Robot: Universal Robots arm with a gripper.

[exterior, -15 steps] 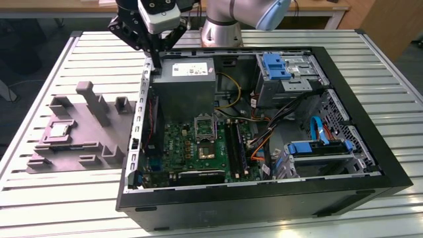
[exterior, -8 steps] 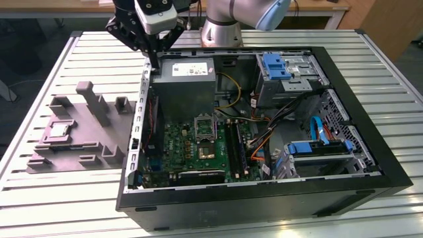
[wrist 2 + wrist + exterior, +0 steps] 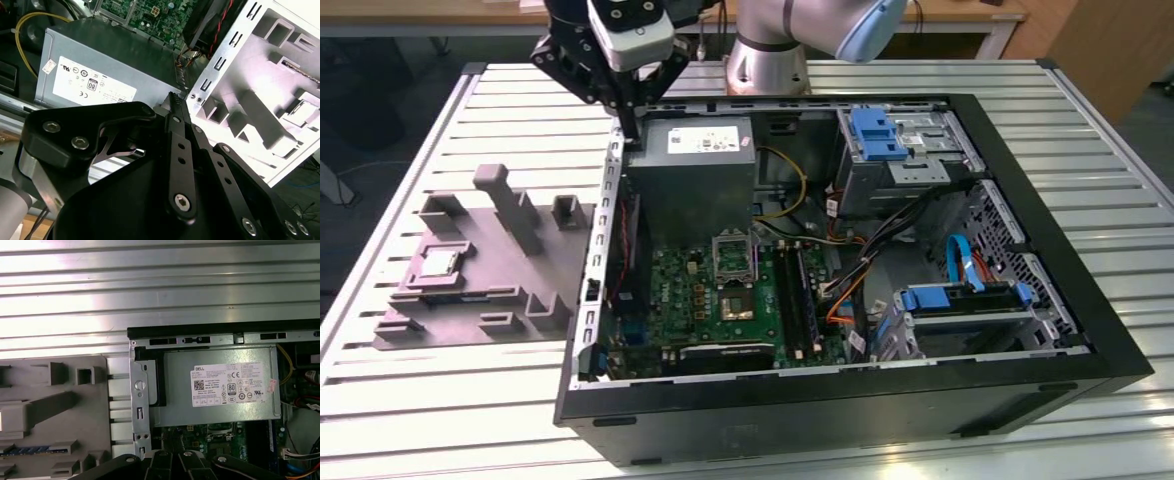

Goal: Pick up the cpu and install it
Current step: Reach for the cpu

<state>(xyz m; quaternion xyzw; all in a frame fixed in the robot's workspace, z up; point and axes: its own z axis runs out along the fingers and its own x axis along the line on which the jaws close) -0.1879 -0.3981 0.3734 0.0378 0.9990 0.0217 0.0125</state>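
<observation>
in the exterior view the gripper (image 3: 630,125) hangs over the back corner of the case (image 3: 854,410), by the power box (image 3: 700,175). the cpu (image 3: 438,263) lies flat in the grey tray (image 3: 480,290), well apart from it. in the second wrist view the gripper (image 3: 172,100) is pressed together and holds nothing. in the first wrist view it (image 3: 175,457) is above the case wall, between tray (image 3: 95,405) and power box (image 3: 175,390).

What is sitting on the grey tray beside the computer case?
The cpu lies flat in a recess of the tray, among raised blocks. Whatever is under the cpu is covered by it.
</observation>
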